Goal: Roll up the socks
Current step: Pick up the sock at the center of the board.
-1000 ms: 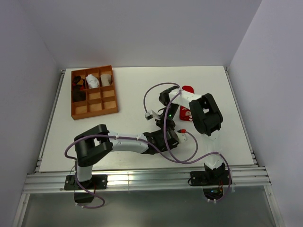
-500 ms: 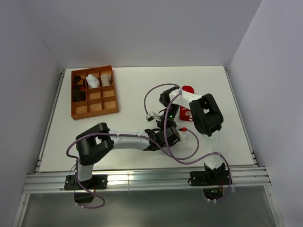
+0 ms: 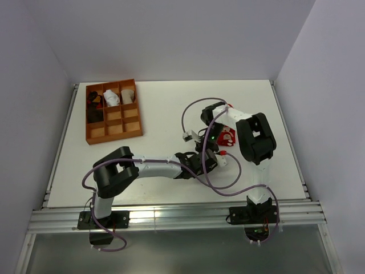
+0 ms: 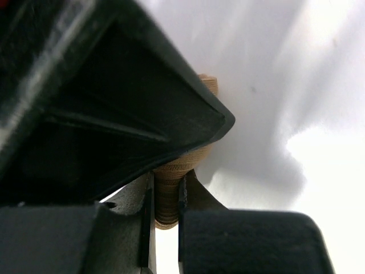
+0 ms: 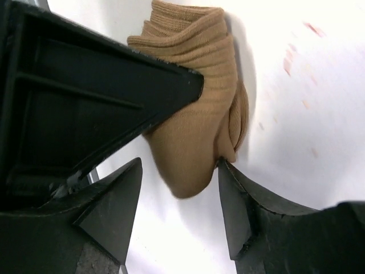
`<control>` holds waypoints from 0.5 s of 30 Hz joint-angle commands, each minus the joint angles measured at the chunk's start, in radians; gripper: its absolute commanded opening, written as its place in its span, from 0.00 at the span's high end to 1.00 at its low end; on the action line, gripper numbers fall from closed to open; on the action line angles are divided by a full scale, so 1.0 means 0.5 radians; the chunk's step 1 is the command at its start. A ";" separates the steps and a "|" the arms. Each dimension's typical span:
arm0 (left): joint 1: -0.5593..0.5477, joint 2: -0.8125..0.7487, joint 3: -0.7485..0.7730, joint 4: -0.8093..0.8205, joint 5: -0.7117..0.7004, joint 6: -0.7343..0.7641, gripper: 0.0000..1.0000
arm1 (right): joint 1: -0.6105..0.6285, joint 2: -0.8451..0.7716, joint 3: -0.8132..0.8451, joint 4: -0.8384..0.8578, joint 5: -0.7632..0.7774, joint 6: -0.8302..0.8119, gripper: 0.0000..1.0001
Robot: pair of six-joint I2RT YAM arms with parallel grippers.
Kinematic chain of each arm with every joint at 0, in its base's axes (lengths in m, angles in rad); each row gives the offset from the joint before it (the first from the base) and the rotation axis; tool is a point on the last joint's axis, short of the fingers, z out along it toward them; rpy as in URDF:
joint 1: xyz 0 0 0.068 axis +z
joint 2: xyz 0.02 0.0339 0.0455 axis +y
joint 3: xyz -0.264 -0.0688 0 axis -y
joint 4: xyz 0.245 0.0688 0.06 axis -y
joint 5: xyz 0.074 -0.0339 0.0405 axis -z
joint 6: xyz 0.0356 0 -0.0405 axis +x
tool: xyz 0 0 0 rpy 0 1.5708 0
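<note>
Only a ribbed strip of the tan sock is shown in the left wrist view; the rest is covered by black gripper parts. In the top view it is hidden under the wrists, and the red sock is partly covered by the right arm. The bundles in the far-left tray cannot be identified.

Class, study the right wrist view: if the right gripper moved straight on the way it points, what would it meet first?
The right gripper would most likely meet the tan sock, bunched between its open jaws, with the white table behind it; depth is unclear.
</note>
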 commanded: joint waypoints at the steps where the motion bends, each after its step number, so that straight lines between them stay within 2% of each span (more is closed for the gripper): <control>1: 0.076 0.199 -0.014 -0.048 0.163 -0.094 1.00 | -0.096 -0.174 -0.006 -0.085 -0.059 0.050 0.36; 7: 0.103 0.160 -0.008 -0.042 0.175 -0.176 1.00 | -0.292 -0.358 0.003 -0.109 -0.216 0.136 0.34; 15: 0.278 -0.018 0.010 -0.064 0.279 -0.302 1.00 | -0.547 -0.724 0.016 -0.005 -0.336 0.265 0.33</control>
